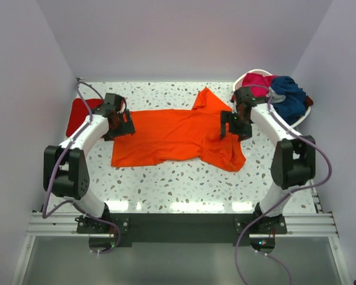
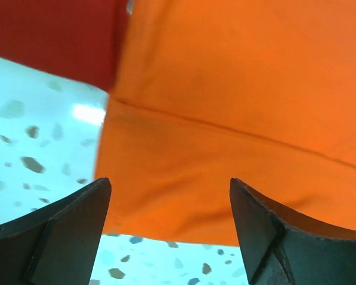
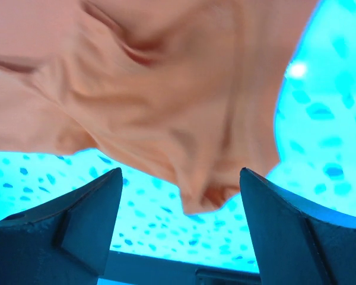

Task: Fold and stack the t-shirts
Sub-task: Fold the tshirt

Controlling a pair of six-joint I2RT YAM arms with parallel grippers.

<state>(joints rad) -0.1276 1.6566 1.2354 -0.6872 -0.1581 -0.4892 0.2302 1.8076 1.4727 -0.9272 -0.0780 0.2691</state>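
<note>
A large orange t-shirt (image 1: 178,135) lies spread across the middle of the table, its right end rumpled. My left gripper (image 1: 123,127) hangs over the shirt's left edge and stands open, with nothing between its fingers. In the left wrist view the left gripper (image 2: 169,184) frames the orange t-shirt's (image 2: 237,89) hem, and a darker red t-shirt (image 2: 53,35) sits just behind it. That red t-shirt (image 1: 78,116) lies at the far left. My right gripper (image 1: 230,123) is open above the shirt's crumpled right end. The right gripper (image 3: 181,173) holds nothing; a cloth corner (image 3: 207,190) droops below it.
A white basket (image 1: 244,77) at the back right holds a magenta t-shirt (image 1: 258,83) and a navy t-shirt (image 1: 288,98). Speckled tabletop (image 1: 184,184) shows in front of the orange shirt. White walls close in the left, right and back sides.
</note>
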